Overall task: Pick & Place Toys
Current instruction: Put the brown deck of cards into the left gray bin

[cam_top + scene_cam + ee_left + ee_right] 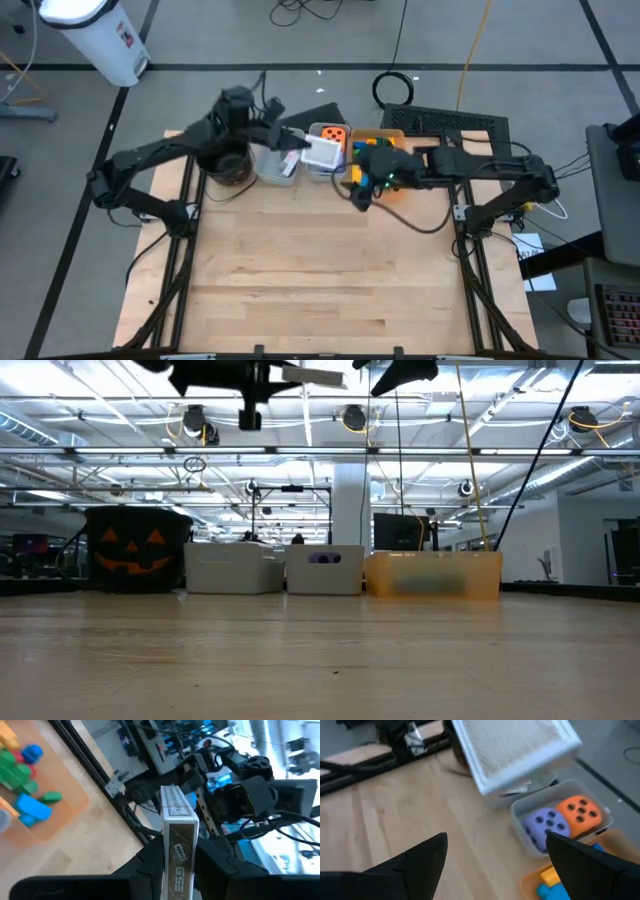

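So the left gripper (300, 140) is up in the air over the row of containers at the far edge of the table, fingers clamped on a white card box (322, 152) that it's holding flat above the middle grey bin (328, 150). In the left wrist view you can see the box (176, 842) pinched edge-on between the two dark fingers (150, 860), so it's a firm squeeze from both sides. The right gripper (358, 192) sits just in front of the orange bin (385, 140), fingers spread wide with nothing between them; the right wrist view shows that gap clearly, with bare wood underneath. The purple die (545, 826) and the orange die (580, 810) sit side by side, touching, in the grey bin, and the held box (512, 747) hangs high over that bin's middle and left side. The little plastic blocks (25, 780), blue, green and red, are piled in the orange bin. Left to right along the back edge: black pumpkin pot (137, 548), a grey bin (232, 569), the dice bin (324, 569), then the orange one (432, 574), all packed close together. The table (320, 270) in front of that row is open wood right out to the near edge and both side rails.
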`<act>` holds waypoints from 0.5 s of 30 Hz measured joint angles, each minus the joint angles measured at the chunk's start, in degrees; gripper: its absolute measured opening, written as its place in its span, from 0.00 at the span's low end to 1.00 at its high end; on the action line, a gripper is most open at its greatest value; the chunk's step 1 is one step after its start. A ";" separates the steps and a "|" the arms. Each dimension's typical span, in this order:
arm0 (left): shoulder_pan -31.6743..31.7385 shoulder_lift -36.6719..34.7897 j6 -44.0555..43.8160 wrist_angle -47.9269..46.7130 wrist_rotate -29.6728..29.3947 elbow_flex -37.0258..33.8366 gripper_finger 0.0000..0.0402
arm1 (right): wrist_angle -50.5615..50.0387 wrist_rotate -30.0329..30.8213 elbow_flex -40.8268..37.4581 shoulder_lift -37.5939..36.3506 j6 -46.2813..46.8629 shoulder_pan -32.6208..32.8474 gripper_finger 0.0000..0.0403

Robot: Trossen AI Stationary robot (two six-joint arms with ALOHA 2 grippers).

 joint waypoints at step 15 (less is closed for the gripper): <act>7.16 -0.02 17.18 -39.85 -21.52 21.07 0.24 | 8.24 -12.75 -11.47 -11.31 -0.66 -11.82 0.81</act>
